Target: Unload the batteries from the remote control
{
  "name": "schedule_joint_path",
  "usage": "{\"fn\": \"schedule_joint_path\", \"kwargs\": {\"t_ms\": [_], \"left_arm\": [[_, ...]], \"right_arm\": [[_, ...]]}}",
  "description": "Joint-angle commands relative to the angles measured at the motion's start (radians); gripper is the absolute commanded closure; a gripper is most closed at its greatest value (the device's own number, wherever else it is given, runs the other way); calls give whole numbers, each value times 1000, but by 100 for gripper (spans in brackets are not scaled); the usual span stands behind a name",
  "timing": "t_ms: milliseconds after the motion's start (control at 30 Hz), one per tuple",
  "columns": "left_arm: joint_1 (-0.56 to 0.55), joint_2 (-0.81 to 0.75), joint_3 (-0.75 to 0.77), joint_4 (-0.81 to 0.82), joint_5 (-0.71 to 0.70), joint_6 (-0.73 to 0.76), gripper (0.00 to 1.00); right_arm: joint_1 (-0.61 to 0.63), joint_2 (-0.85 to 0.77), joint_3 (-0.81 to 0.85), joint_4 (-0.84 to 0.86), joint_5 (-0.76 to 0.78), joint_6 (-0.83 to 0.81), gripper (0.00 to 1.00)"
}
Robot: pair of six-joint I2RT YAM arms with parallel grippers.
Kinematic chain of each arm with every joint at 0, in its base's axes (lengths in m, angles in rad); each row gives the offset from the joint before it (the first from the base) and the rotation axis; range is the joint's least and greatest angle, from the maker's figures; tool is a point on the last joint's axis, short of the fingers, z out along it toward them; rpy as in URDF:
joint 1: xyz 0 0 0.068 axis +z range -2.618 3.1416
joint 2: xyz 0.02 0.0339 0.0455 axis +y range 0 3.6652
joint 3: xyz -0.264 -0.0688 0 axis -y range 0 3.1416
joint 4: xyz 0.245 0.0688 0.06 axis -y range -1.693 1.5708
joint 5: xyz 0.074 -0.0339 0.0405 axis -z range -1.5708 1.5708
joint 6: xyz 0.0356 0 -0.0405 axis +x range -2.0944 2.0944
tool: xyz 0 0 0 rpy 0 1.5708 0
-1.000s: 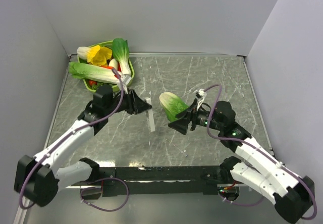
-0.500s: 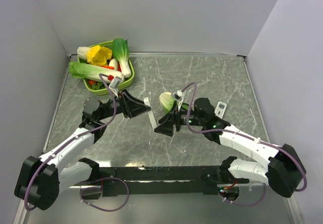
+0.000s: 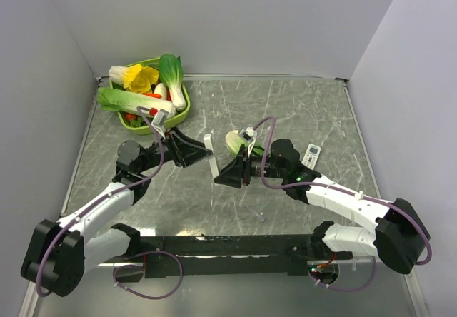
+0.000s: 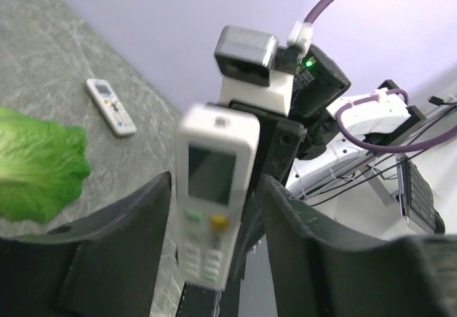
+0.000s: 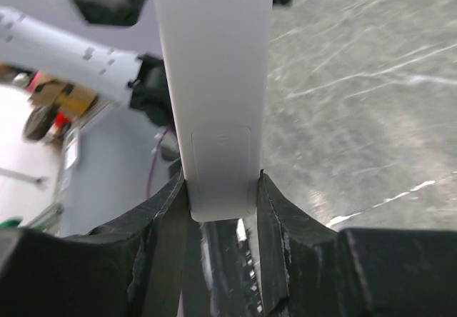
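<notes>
The remote control (image 3: pixel 212 158) is a slim white bar held off the table between the two arms. The left wrist view shows its face (image 4: pixel 214 181), with a screen and green and yellow buttons. It stands between the fingers of my left gripper (image 4: pixel 216 188), with a gap at the right finger (image 4: pixel 300 217). My left gripper (image 3: pixel 202 149) is open around its upper part. My right gripper (image 3: pixel 220 176) is shut on its lower end. In the right wrist view both fingers press the sides of its plain back (image 5: pixel 214 81) at the battery cover, at my right gripper (image 5: pixel 221 188). The batteries are hidden.
A toy cabbage half (image 3: pixel 238 144) lies just behind the right gripper and shows in the left wrist view as the cabbage (image 4: pixel 36 163). A second small white remote (image 3: pixel 311 154) lies on the table to the right. A green basket (image 3: pixel 181 114) of toy vegetables stands at the back left.
The right arm swung left to the remote and its jaws closed on the lower end. The left jaws loosened a little. The small remote on the table came into view.
</notes>
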Motion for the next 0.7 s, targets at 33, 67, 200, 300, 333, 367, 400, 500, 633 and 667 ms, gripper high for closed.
{"fn": "schedule_joint_path", "kwargs": {"t_ms": [33, 67, 200, 300, 333, 367, 400, 500, 633, 667], "left_arm": [[-4, -57, 63, -311, -114, 108, 26], [-4, -63, 80, -371, -140, 158, 22], [-4, -49, 162, -573, -214, 224, 14], [-5, -19, 173, -573, -223, 197, 12], [-7, -11, 178, -576, -228, 189, 13], [-8, 9, 184, -582, -237, 185, 13], [-8, 16, 202, -608, -242, 188, 14], [-19, 46, 236, -651, -257, 208, 16], [-30, 63, 252, -650, -275, 208, 15], [-31, 67, 252, -648, -280, 209, 15]], "right_arm": [[-5, -40, 39, 31, 139, -41, 100], [-7, -44, 37, 25, 153, -49, 100], [-1, -43, 86, -73, 217, -107, 100], [31, -18, 150, -208, 325, -181, 100], [39, -11, 164, -266, 357, -196, 100], [50, -8, 175, -285, 378, -201, 100], [54, -5, 190, -305, 424, -204, 100], [79, 9, 212, -348, 496, -222, 100], [90, 57, 243, -391, 520, -230, 100], [94, 64, 247, -391, 515, -230, 100]]}}
